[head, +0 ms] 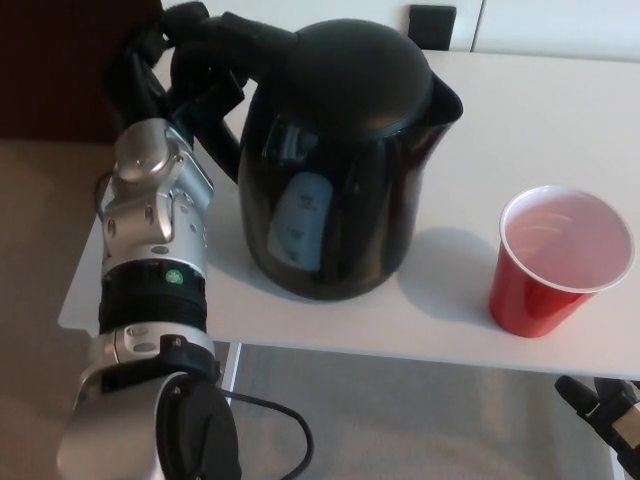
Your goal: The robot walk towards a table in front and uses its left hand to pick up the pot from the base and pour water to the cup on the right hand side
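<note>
- Head view, the only one on offer: glossy black plastic electric kettle with a domed lid and a pale water-level window [335,160], standing upright on the flat white counter [520,110], spout turned toward the picture's right.
- Left robot hand [195,60], black-fingered, at the upper left on the end of a silver and black forearm, wrapped around the kettle's handle and gripping it.
- No base visible under or beside the kettle; cannot tell whether the bottom rests fully on the counter or sits just clear of it.
- Red plastic cup with a white rim [562,262] on the counter to the right of the kettle, near the front edge, upright, apart from the kettle with bare counter between them.
- Inside of the cup pale pink; cannot tell whether any water lies in it.
- At the bottom right corner, only a small black tip showing, probably of the right robot hand [605,405]; open or closed, cannot tell.
- Judged progress: walk to the counter done, kettle in grip; spout not over the cup and kettle not tipped, so no pouring under way now.
- Cannot judge from this moment whether pouring lies ahead or behind.
</note>
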`<state>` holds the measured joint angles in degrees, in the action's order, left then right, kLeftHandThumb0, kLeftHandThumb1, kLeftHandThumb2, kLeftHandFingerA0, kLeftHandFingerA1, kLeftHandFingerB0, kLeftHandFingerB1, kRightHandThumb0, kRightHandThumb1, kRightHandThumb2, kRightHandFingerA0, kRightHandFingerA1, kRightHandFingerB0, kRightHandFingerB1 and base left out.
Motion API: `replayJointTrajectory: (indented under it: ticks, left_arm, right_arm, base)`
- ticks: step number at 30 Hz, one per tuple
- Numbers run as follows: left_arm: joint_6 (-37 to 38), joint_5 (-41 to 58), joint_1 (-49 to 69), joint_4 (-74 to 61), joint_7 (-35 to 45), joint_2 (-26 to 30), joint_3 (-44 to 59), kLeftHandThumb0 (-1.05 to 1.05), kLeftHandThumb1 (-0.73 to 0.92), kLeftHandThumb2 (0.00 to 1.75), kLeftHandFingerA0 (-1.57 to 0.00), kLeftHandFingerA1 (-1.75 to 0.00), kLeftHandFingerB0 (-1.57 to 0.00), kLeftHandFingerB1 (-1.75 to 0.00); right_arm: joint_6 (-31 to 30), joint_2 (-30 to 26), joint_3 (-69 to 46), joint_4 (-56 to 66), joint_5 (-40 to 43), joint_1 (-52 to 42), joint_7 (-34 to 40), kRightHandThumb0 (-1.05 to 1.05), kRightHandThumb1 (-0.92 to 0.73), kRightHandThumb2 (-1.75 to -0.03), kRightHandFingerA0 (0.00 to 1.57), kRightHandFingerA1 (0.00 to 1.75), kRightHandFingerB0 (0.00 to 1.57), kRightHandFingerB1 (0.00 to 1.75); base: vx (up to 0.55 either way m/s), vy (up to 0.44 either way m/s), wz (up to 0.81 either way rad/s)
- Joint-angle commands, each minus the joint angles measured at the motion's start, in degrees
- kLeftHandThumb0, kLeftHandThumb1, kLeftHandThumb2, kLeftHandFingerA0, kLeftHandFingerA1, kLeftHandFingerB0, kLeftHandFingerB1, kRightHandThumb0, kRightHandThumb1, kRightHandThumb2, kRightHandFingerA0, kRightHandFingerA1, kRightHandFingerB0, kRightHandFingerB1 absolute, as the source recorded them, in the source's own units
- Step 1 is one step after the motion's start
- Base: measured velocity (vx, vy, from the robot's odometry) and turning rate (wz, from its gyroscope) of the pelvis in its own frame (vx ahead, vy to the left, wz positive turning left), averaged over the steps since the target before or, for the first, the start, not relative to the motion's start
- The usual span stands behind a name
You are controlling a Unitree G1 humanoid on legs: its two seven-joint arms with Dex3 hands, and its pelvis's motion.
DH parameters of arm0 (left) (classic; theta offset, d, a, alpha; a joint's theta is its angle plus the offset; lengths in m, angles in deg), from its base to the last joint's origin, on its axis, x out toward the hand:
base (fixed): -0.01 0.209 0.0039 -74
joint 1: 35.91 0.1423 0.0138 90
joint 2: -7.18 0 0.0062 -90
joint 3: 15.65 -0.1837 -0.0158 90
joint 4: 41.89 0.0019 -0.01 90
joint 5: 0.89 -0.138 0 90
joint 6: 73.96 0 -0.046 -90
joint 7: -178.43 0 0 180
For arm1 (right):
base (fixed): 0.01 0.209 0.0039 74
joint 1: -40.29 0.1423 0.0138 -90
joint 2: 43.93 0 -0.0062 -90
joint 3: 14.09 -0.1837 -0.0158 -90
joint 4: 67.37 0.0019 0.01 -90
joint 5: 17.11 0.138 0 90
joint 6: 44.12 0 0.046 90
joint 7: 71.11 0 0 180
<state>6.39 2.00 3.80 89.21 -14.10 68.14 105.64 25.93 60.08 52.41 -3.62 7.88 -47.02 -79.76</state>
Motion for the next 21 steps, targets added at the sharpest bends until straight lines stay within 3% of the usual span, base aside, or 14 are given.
replayJointTrajectory:
  ticks: [1,2,3,4,5,7,8,9,11,14,15,16,18,21]
  left_arm:
    - [-0.1,9.2,0.3,2.8,5.5,-2.0,0.1,-0.27,0.5,0.83,-0.84,-1.16,-0.63,-0.67]
    - [-0.5,8.8,0.6,3.3,8.0,-1.1,-1.2,-0.34,0.55,0.56,-0.68,-0.83,-0.62,-0.6]
    - [-0.6,8.7,0.7,3.6,9.1,-0.6,-1.8,-0.34,0.55,0.56,-0.68,-0.83,-0.62,-0.6]
    - [-4.2,6.6,1.3,3.7,18.3,3.0,-6.7,-0.73,0.46,0.75,0.0,-0.32,-0.13,-0.32]
    - [-3.4,4.4,1.6,4.0,21.5,4.9,-10.0,-0.71,0.44,0.78,0.0,-0.02,0.0,-0.05]
    - [-3.2,4.6,1.7,4.1,21.8,5.4,-10.8,-0.71,0.44,0.78,0.0,-0.02,0.0,-0.05]
    - [-3.6,3.9,1.4,4.0,22.7,6.4,-12.1,-0.68,0.5,0.56,0.0,0.0,0.0,0.0]
    - [-5.0,1.7,0.7,4.0,23.2,8.2,-14.7,-0.76,0.43,0.78,0.0,-0.01,0.0,0.0]
    - [-7.4,-1.8,-0.7,4.1,23.4,11.1,-18.8,-0.73,0.52,0.56,0.0,0.0,0.0,0.0]
    - [-7.9,-1.4,-2.4,5.8,27.6,15.0,-21.5,-0.7,0.42,0.74,0.0,0.0,0.0,0.0]
    - [-8.2,-1.6,-3.4,6.8,30.0,17.0,-22.6,-0.67,0.4,0.69,0.0,0.0,0.0,0.0]
    - [-8.1,-1.6,-3.8,7.2,30.5,18.0,-23.6,-0.64,0.37,0.67,0.0,0.0,0.0,0.0]
    - [-7.7,-2.2,-4.8,8.4,31.5,19.8,-25.4,-0.66,0.39,0.72,0.0,0.0,0.0,0.0]
    - [-8.6,-3.9,-6.8,9.4,35.1,23.7,-29.3,-0.68,0.39,0.73,0.0,0.0,0.0,0.0]
  right_arm:
    - [3.0,0.0,0.9,2.5,0.8,4.0,-2.0,-0.3,-0.65,-0.58,0.53,0.66,0.35,0.64]
    - [2.9,0.0,0.8,2.5,0.9,4.1,-1.8,-0.29,-0.65,-0.58,0.54,0.65,0.35,0.63]
    - [2.9,0.0,0.8,2.5,1.0,4.1,-1.7,-0.29,-0.65,-0.58,0.54,0.65,0.35,0.63]
    - [2.6,0.1,0.8,2.5,1.1,4.0,-1.7,-0.3,-0.65,-0.59,0.54,0.65,0.34,0.61]
    - [2.7,0.2,0.8,2.4,1.1,4.0,-1.4,-0.29,-0.66,-0.58,0.54,0.63,0.35,0.62]
    - [2.7,0.2,0.8,2.4,1.1,4.1,-1.4,-0.29,-0.66,-0.58,0.54,0.63,0.35,0.62]
    - [2.7,0.3,0.9,2.7,0.9,4.1,-1.2,-0.35,-0.53,-0.83,0.5,0.67,0.33,0.63]
    - [2.5,0.3,0.9,2.8,0.9,4.1,-1.1,-0.3,-0.66,-0.58,0.54,0.62,0.34,0.59]
    - [2.2,0.1,0.9,2.9,0.8,4.2,-0.9,-0.3,-0.66,-0.59,0.54,0.61,0.34,0.59]
    - [2.2,0.0,0.7,2.5,1.0,4.4,-1.0,-0.29,-0.66,-0.59,0.53,0.63,0.34,0.59]
    - [2.5,0.2,0.6,2.3,1.1,4.6,-1.0,-0.34,-0.52,-0.82,0.49,0.67,0.33,0.63]
    - [2.7,0.3,0.7,2.3,1.0,4.6,-1.0,-0.29,-0.66,-0.6,0.52,0.61,0.33,0.59]
    - [2.8,0.3,0.9,2.4,0.7,4.7,-0.9,-0.3,-0.65,-0.59,0.52,0.61,0.34,0.6]
    - [2.5,0.5,0.3,2.4,1.4,5.0,-0.6,-0.35,-0.51,-0.8,0.47,0.65,0.33,0.63]
  base:
    - [0.0,0.0,0.0]
    - [0.0,0.0,0.0]
    - [0.0,0.0,0.0]
    - [0.0,0.0,0.0]
    - [0.0,0.0,0.0]
    - [0.0,0.0,0.0]
    - [0.0,0.0,0.0]
    - [0.0,0.0,0.0]
    - [0.0,0.0,0.0]
    - [0.0,0.0,0.0]
    - [0.0,0.0,0.0]
    - [0.0,0.0,0.0]
    - [0.0,0.0,0.0]
    - [0.0,0.0,0.0]
